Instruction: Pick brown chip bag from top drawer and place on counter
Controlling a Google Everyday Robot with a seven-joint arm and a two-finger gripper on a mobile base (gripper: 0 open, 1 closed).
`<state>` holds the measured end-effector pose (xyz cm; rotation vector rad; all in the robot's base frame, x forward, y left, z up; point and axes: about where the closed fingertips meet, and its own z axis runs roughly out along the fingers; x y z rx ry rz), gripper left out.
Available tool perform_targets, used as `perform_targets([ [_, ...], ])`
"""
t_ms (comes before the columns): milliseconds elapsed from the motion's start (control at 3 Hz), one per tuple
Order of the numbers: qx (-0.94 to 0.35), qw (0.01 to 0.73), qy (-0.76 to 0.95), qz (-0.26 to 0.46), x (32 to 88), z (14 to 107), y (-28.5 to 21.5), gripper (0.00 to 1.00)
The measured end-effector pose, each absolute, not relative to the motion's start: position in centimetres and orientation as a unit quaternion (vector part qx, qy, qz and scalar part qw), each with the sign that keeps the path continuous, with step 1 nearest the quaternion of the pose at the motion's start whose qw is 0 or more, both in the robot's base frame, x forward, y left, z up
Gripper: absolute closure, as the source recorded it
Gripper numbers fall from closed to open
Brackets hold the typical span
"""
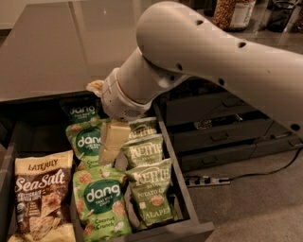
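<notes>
The brown chip bag (42, 196) with "Sea Salt" lettering lies flat at the front left of the open top drawer (188, 230). My gripper (110, 147) hangs from the grey arm over the middle of the drawer, low over the green dang bags. It is to the right of the brown bag, beyond it, and apart from it. The counter (61, 42) stretches behind and above the drawer, glossy and grey-brown.
Three green dang bags (102, 201) fill the drawer's middle column and several green Kettle bags (151, 191) the right column. Narrower drawers with handles (218, 137) stand to the right. A power strip (206, 180) and a cable lie on the floor. A jar (232, 12) stands on the counter at the back.
</notes>
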<state>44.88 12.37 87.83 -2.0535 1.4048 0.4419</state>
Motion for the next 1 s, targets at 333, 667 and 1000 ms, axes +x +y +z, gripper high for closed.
perform_targets([
  [333, -0.775, 0.302, 0.53, 0.167, 44.9, 87.8, 12.4, 0.0],
  [667, -0.782, 0.287, 0.526, 0.172, 44.8, 86.4, 13.9, 0.0],
  [1000, -0.783, 0.265, 0.525, 0.203, 44.2, 81.9, 17.3, 0.0],
])
